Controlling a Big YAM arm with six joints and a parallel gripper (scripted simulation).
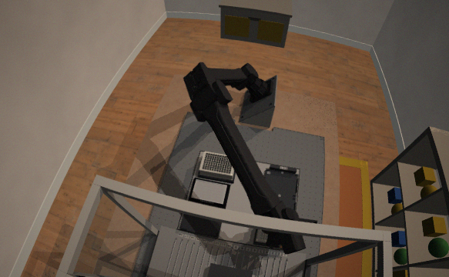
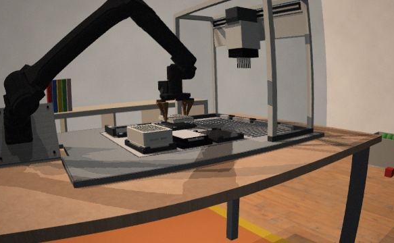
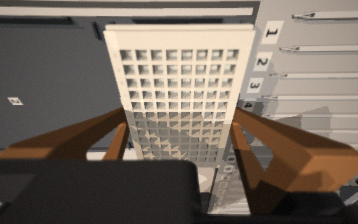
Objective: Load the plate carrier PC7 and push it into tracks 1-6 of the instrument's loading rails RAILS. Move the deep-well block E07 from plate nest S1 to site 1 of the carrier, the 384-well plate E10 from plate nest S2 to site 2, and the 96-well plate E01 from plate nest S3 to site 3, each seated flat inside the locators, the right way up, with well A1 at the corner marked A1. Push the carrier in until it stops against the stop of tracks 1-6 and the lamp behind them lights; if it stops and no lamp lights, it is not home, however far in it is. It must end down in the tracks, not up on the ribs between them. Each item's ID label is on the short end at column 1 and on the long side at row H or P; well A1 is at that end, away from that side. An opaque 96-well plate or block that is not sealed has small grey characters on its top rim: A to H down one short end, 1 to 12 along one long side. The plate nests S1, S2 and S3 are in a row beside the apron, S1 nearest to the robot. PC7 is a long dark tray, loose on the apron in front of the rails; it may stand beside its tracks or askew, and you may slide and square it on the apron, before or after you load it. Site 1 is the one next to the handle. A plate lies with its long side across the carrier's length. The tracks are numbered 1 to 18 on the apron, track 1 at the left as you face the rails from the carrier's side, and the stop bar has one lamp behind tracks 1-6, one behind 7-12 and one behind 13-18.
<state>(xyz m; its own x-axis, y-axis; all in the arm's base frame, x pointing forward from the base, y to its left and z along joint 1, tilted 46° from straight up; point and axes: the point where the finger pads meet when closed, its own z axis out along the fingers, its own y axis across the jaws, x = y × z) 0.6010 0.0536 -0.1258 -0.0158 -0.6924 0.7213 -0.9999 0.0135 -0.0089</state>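
My gripper [image 3: 179, 111] is shut on the cream 96-well plate E01 [image 3: 180, 92], one orange finger on each long side. In the exterior view the gripper [image 2: 176, 111] holds the plate [image 2: 180, 119] low over the far end of the dark carrier PC7 [image 2: 157, 124]; I cannot tell whether the plate touches it. The carrier's dark deck [image 3: 45, 85] lies to the plate's left in the wrist view. The deep-well block E07 [image 2: 148, 135] sits in nest S1 and the 384-well plate E10 [image 2: 191, 135] in nest S2. Nest S3 [image 2: 224, 135] is empty. From above, the arm hides the gripper.
Track numbers 1 to 4 [image 3: 260, 62] and the rail ribs lie right of the plate. The rails [image 2: 244, 126] stand under a grey frame with a pipetting head [image 2: 243, 34]. The frame's posts [image 2: 272, 67] rise at the deck's edge.
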